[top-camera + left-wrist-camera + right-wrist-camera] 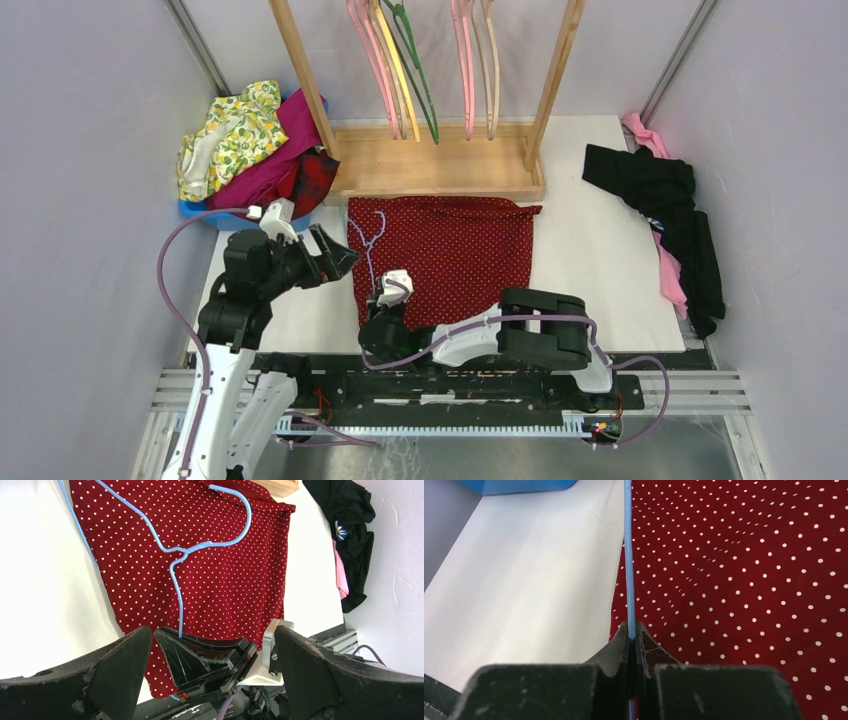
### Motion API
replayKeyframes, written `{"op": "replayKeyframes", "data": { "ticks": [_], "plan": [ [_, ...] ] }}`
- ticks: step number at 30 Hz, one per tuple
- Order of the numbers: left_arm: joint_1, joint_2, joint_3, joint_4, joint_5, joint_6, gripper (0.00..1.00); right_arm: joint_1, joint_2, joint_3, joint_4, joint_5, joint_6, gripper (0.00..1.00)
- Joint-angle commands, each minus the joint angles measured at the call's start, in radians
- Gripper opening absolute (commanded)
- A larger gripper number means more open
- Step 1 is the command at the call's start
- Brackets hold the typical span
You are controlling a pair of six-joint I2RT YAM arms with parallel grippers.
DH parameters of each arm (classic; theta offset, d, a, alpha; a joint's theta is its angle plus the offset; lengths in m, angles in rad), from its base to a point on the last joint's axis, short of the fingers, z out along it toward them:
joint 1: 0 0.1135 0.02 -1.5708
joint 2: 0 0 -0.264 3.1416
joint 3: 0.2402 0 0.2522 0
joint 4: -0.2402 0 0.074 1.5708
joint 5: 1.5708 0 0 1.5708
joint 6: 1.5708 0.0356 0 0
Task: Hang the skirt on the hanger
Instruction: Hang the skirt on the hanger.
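Pinching the hanger wire at the skirt's near-left corner

The right gripper [630, 631] is clenched on the hanger [180, 587]. Its two fingers are pressed together on the thin pale-blue wire, right at the near-left corner of the skirt [455, 255]. The skirt lies spread flat on the white table [600, 270], its far edge just in front of the base of the wooden rack [440, 170].

The hanger rests across the left part of the skirt, with its small hook curled on the dotted cloth towards the rack. One run of the wire leads down into the right gripper's fingers. Another follows the skirt's left edge, over the bare table.

The left gripper [335, 262] hangs just left of the skirt with its jaws spread wide, grasping nothing. It points across towards the right gripper.

A blue bin [200, 212] at the far left holds a heap of clothes, with a yellow floral cloth [230, 135] on top. A black garment [665, 200] and a pink cloth [672, 285] lie along the table's right side. Several coloured hangers [420, 60] dangle from the rack.
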Motion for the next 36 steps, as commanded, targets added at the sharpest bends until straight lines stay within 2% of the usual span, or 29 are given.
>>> {"op": "replayKeyframes", "data": {
  "ticks": [1, 3, 6, 12, 17, 20, 26, 31, 36],
  "plan": [
    [0.005, -0.01, 0.002, 0.04, 0.036, -0.01, 0.99, 0.0, -0.019, 0.107, -0.114, 0.061, 0.045, 0.01],
    [0.004, -0.011, 0.001, 0.042, 0.044, -0.014, 0.99, -0.004, -0.005, 0.154, -0.191, 0.068, 0.073, 0.01],
    [0.006, -0.015, 0.004, 0.042, 0.048, -0.016, 0.99, -0.013, 0.011, 0.179, -0.217, 0.073, 0.088, 0.01],
    [0.005, -0.03, -0.029, 0.045, 0.055, -0.025, 0.99, -0.035, 0.004, 0.159, -0.273, 0.077, 0.15, 0.01],
    [0.005, -0.039, -0.077, 0.072, 0.063, -0.043, 1.0, -0.039, 0.033, 0.066, 0.009, -0.055, 0.032, 0.01],
    [0.004, -0.043, -0.086, 0.074, 0.05, -0.055, 1.0, -0.038, 0.035, 0.024, 0.085, -0.104, 0.03, 0.01],
    [0.004, -0.038, -0.146, 0.107, 0.058, -0.1, 0.94, -0.039, 0.026, -0.04, 0.098, -0.101, 0.086, 0.01],
    [0.005, -0.042, -0.186, 0.149, 0.015, -0.16, 0.78, -0.045, 0.018, -0.06, 0.094, -0.082, 0.127, 0.01],
    [0.002, -0.001, -0.235, 0.225, -0.032, -0.217, 0.79, -0.048, 0.005, -0.051, 0.066, -0.079, 0.139, 0.01]
  ]
}}
